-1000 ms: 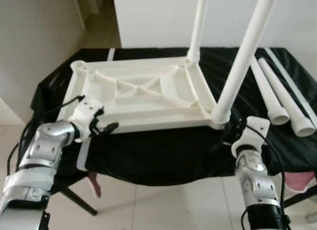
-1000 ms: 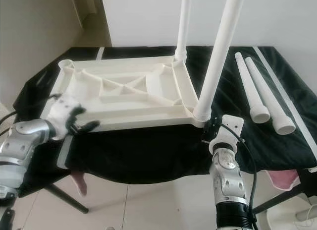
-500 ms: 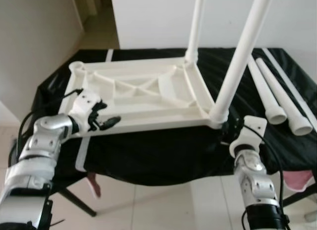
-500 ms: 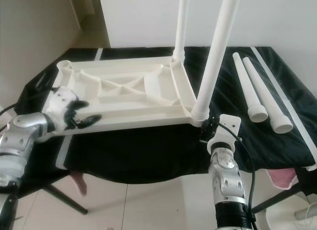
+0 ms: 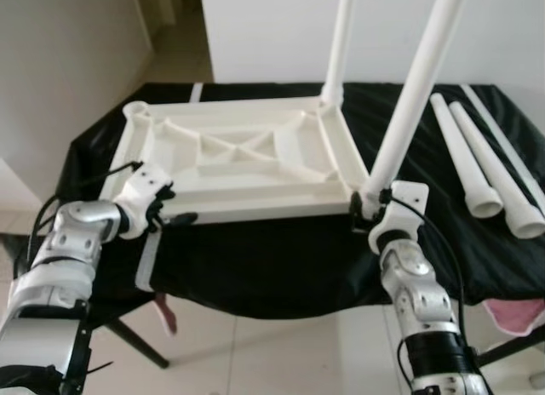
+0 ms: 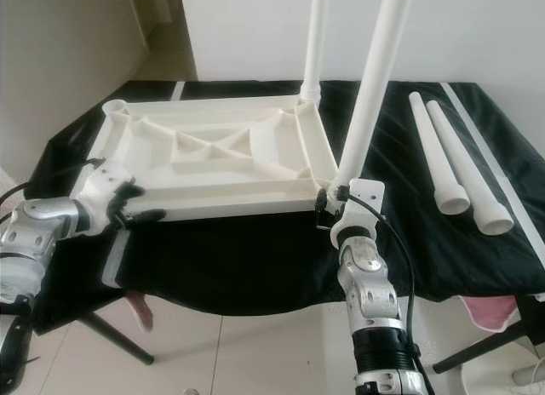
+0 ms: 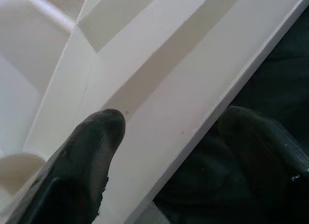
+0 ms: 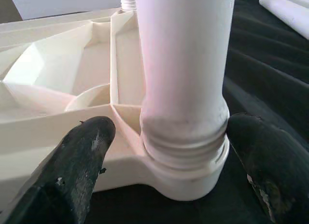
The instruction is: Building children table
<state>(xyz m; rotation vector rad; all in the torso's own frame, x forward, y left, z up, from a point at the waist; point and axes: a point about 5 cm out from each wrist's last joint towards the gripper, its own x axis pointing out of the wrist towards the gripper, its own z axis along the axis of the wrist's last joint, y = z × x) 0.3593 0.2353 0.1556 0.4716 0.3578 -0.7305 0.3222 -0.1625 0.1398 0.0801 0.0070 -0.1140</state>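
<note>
Right tool [image 8: 164, 151]: fingers apart, straddling the base of the upright leg [image 5: 415, 93] at the tabletop [image 5: 238, 161] corner; left tool [image 7: 169, 151]: apart, astride the near-left edge

No readable text, label, brand, number or sign is seen on anything in these views; every surface shown is left plain and unmarked.
</note>
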